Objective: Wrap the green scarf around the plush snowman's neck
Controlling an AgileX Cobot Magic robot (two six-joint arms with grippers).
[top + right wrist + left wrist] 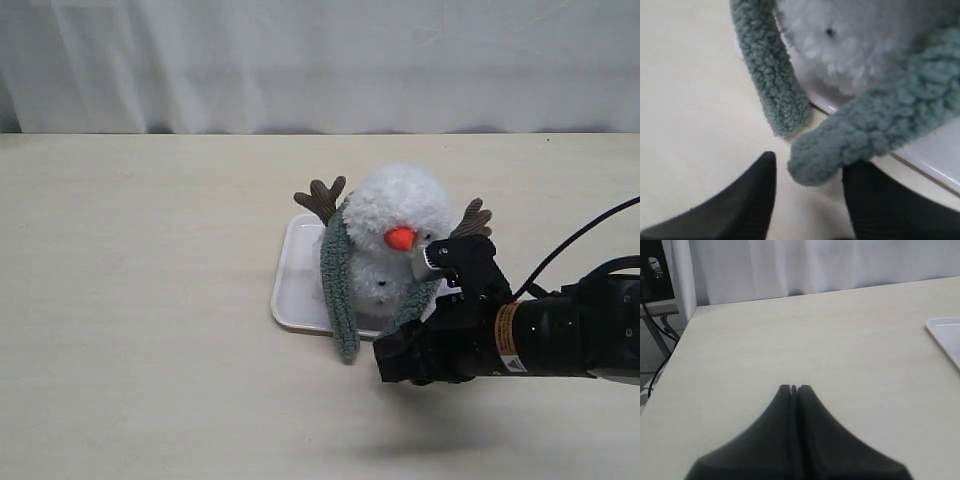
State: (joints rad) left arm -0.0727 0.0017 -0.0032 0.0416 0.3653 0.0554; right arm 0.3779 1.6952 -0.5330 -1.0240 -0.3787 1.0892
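The plush snowman (400, 215) sits upright on a white tray (290, 285), facing the front, orange nose showing. The green scarf (337, 290) is draped round the snowman's neck, and both ends hang down its front. One end (772, 85) reaches over the tray's edge to the table. The other end (875, 125) lies between the fingers of my right gripper (812, 170), which is open, with a gap beside the scarf tip. In the exterior view that gripper (392, 352) is low at the tray's front right. My left gripper (794, 388) is shut over bare table.
The pale wooden table runs wide around the tray (940, 155). A white curtain hangs behind the table. The left wrist view shows the tray's corner (945, 335) far off, and the table's edge with cables beyond it.
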